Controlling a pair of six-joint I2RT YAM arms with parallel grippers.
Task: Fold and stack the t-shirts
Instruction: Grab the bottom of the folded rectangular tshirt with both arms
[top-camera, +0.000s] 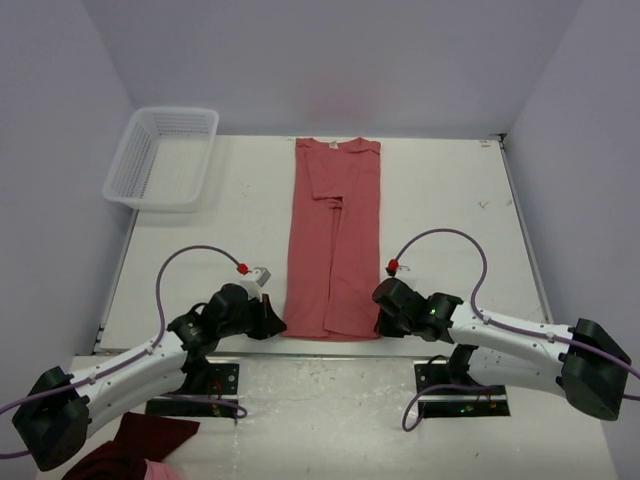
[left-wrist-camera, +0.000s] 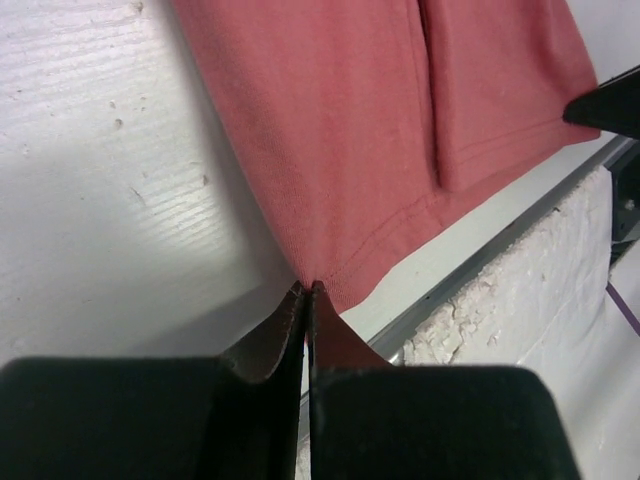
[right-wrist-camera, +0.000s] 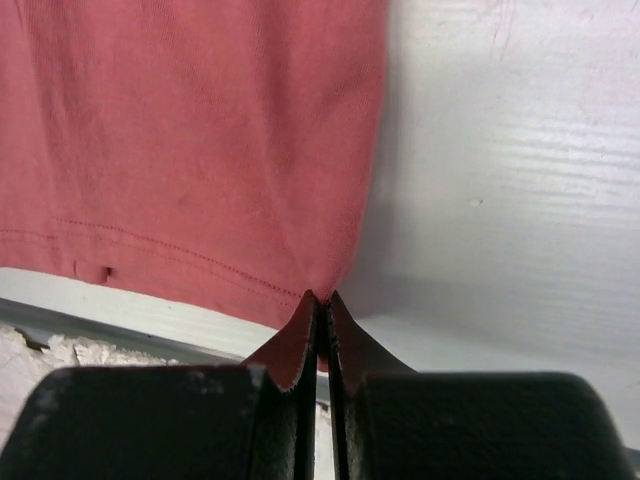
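Note:
A salmon-red t-shirt (top-camera: 333, 235) lies flat on the white table, both sides folded inward into a long narrow strip, neck at the far end. My left gripper (top-camera: 277, 325) is shut on the strip's near left hem corner; the left wrist view shows the shirt (left-wrist-camera: 390, 120) pinched at the fingertips (left-wrist-camera: 309, 290). My right gripper (top-camera: 378, 322) is shut on the near right hem corner; the right wrist view shows the shirt (right-wrist-camera: 190, 150) pinched at the tips (right-wrist-camera: 322, 298). Both corners sit low, at the table's near edge.
A white mesh basket (top-camera: 163, 156) stands at the far left of the table. A dark maroon cloth bundle with a pink patch (top-camera: 130, 450) lies below the table edge at bottom left. The metal table rim (left-wrist-camera: 480, 262) runs just in front of the hem.

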